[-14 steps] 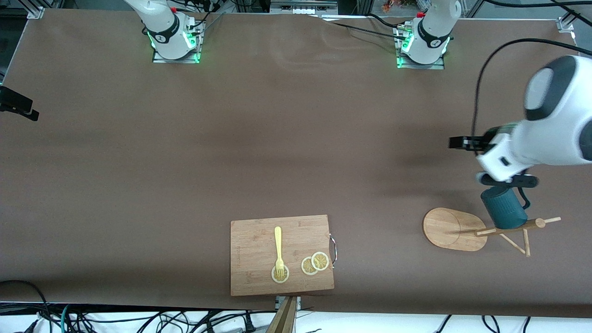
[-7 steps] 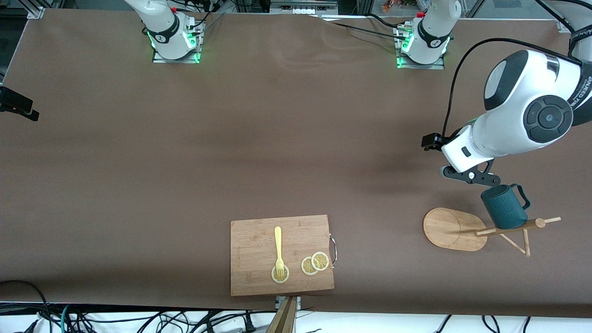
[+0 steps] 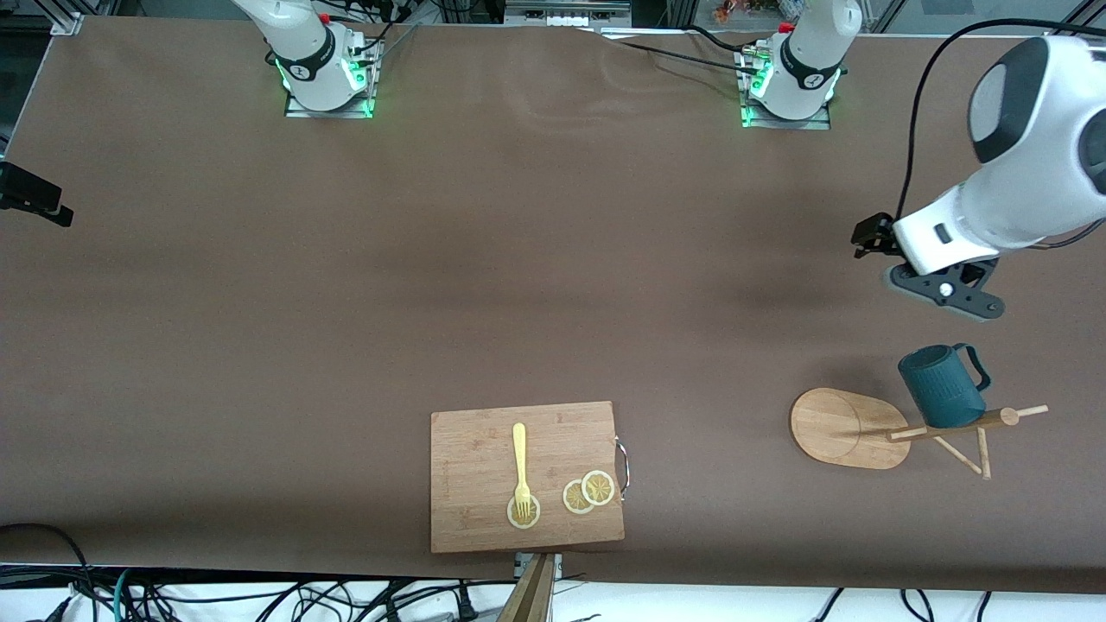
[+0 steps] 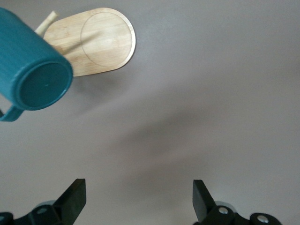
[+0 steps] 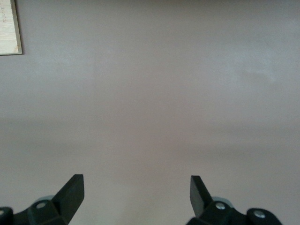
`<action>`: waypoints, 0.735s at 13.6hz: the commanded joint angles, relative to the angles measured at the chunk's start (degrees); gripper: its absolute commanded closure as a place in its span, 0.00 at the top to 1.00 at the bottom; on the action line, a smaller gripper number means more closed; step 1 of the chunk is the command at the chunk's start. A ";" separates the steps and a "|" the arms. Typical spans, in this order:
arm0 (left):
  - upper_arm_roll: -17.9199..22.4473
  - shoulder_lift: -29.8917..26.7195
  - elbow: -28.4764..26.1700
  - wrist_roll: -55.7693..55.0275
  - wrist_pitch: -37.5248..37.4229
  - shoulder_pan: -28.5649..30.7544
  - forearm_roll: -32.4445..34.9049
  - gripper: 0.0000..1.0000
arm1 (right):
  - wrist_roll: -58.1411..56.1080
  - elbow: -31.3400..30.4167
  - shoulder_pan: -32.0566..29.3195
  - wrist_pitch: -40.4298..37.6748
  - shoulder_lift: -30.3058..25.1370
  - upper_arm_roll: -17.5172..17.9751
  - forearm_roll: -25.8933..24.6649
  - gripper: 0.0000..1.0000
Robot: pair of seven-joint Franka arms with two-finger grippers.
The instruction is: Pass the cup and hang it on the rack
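The dark teal cup [image 3: 940, 386] hangs on a peg of the bamboo rack [image 3: 842, 428], mouth tilted up, handle toward the left arm's end of the table. In the left wrist view the cup [image 4: 33, 70] shows bottom-first beside the rack's oval base [image 4: 98, 42]. My left gripper [image 3: 946, 294] is open and empty, up in the air over bare table, apart from the cup; its fingers [image 4: 75, 194] stand wide. My right gripper [image 5: 136, 197] is open and empty over bare table, and its fingertips show at the left edge of the front view.
A rectangular bamboo cutting board [image 3: 527, 475] with a yellow fork [image 3: 520, 466] and lemon slices [image 3: 589, 491] lies near the table's front edge; its corner [image 5: 9, 28] shows in the right wrist view. The arm bases [image 3: 320, 60] stand along the back edge.
My left gripper has let go of the cup and moved up and away from it. The cup stays hanging on the rack.
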 commanded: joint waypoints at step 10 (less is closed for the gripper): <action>4.84 -9.63 -6.03 -12.88 4.87 -2.24 -5.84 1.00 | -1.03 -0.48 -0.49 0.80 -0.37 0.17 -0.03 1.00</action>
